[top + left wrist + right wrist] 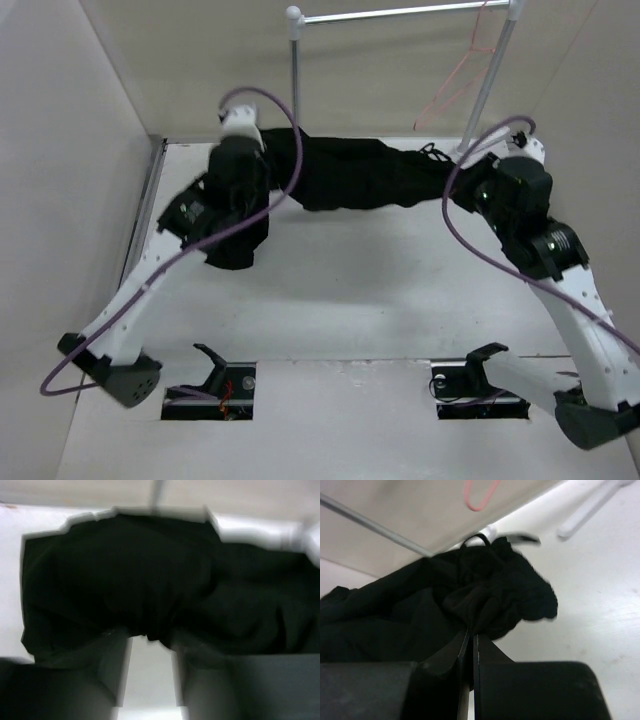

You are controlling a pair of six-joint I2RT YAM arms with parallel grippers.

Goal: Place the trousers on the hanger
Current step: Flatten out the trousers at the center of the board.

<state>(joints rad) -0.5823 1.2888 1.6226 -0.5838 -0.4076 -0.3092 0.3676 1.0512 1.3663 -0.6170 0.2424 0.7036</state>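
Along the far worktop, floppy black cloth trousers stretched between both arms, not yet on the thin pink-red wire hanger above. Right claw pinching one bunched end; left claw parted at the other.

Left wrist view blurred throughout; trousers smeared at the edges; fingertips of my left claw lost against the cloth; in the right wrist view, hanger cut by the top edge, only its bottom loop seen; in the top view, fingers of left claw and right claw both hidden.
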